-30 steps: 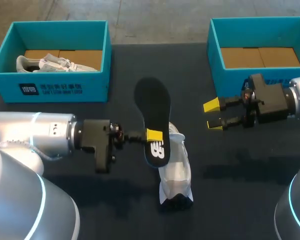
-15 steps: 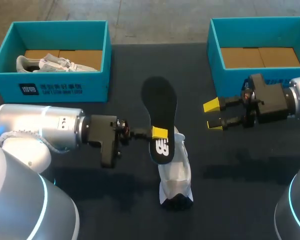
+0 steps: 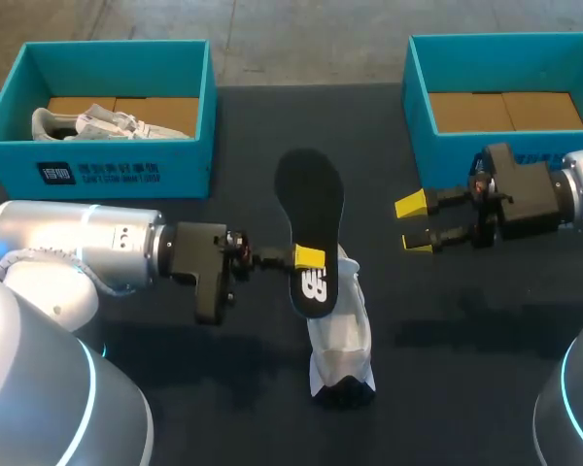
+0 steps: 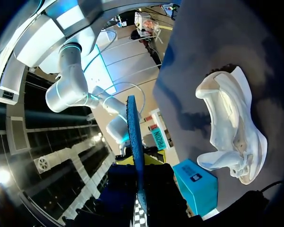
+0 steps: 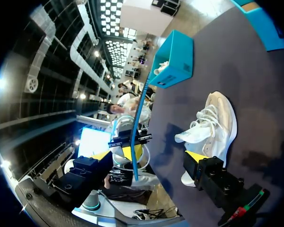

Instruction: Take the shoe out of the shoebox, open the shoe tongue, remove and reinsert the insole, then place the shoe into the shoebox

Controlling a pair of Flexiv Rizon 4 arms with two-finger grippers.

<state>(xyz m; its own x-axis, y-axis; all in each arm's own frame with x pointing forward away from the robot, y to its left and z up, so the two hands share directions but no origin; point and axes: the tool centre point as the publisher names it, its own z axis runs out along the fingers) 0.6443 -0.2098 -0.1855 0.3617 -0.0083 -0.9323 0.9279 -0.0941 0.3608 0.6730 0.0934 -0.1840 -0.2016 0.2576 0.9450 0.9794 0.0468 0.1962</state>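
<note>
The left gripper (image 3: pixel 309 259) is clamped on the insole (image 3: pixel 309 199) near its logo end, at the frame's centre. The insole is black, its blank end pointing to the top of the frame. The white shoe (image 3: pixel 342 330) sits just below it, upright on its sole. At mid right, the right gripper (image 3: pixel 415 223) is spread, holding nothing.

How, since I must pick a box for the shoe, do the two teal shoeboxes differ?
The left shoebox holds a white shoe; the right shoebox shows only its brown cardboard floor. The left shoebox's front bears a label; some dark printing also shows on the right shoebox's visible front. Both are teal and open-topped.
</note>
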